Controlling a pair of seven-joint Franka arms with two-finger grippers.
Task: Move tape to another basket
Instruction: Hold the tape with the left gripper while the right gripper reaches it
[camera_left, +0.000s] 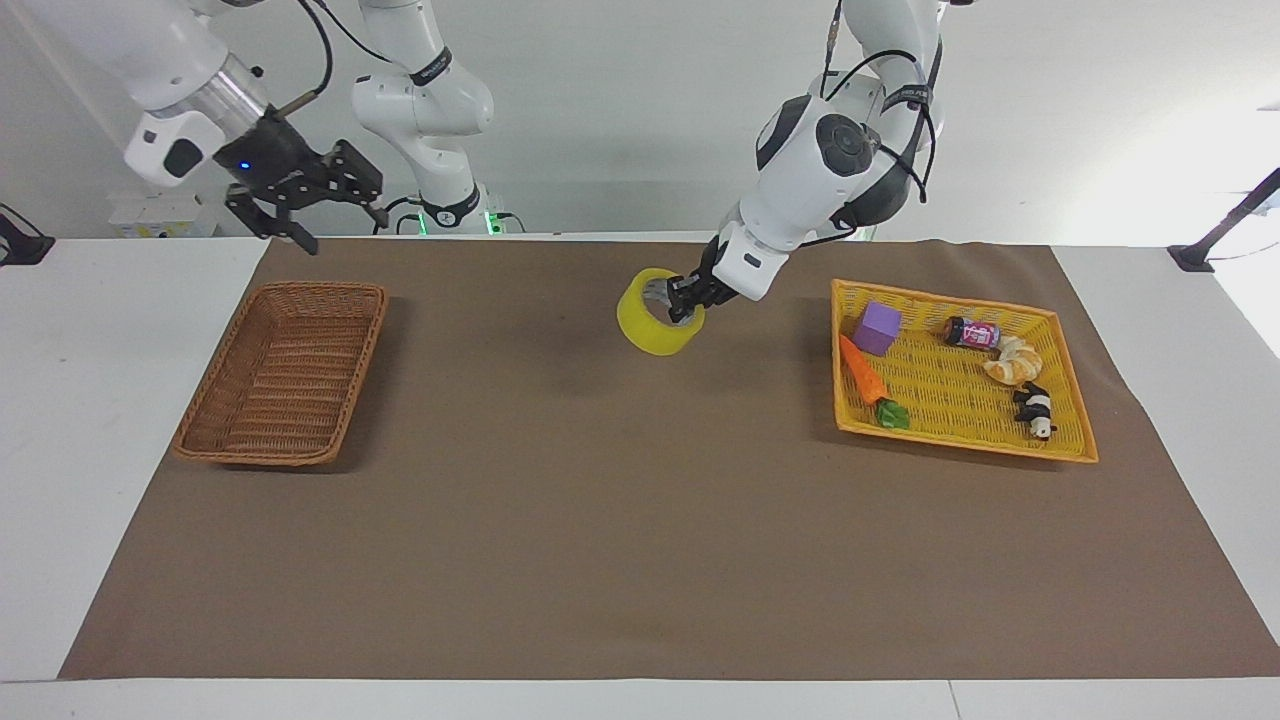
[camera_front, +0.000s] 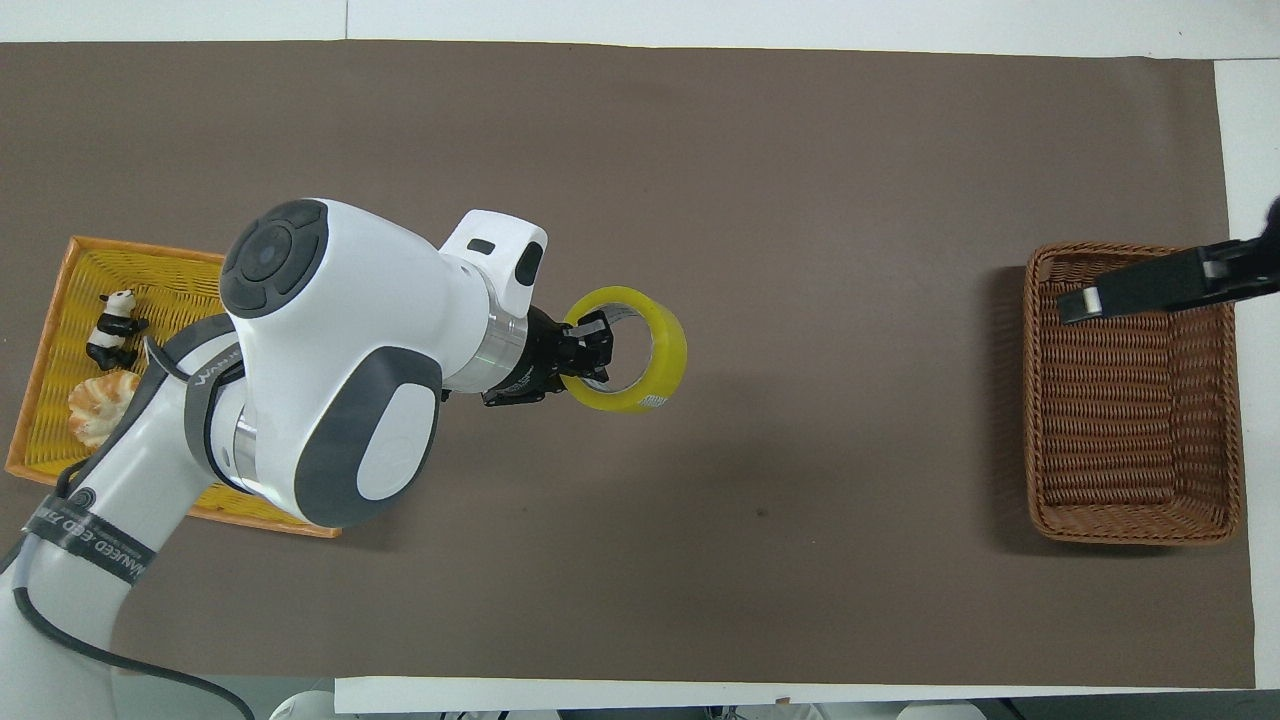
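1. The left hand (camera_left: 682, 298) is clamped on the wall of the tape (camera_left: 655, 325), one finger inside the ring and one outside. It carries the roll in the air over the bare brown mat at upper centre of the facing view.
2. The roll hangs tilted, its open core (camera_front: 618, 340) showing in the overhead view. It is held by one side only, so its weight pulls away from the grip.
3. Handling, as a judgement: the roll is probably stiff and moderately light, with a rigid core that will not crush. The glossy outer wrap looks slippery, so a pinch across the wall (as now) is the sound hold, and a quick swing could let it pivot.
4. The yellow basket (camera_left: 1060, 325) lies at the right of the facing view, holding a carrot, a purple block and small toys.
5. The wicker basket (camera_left: 300, 455) sits empty at the left of that view, well apart from the tape.
6. The right hand (camera_left: 320, 205) hangs spread open and empty over the wicker basket's rim (it may be placed to receive the roll).
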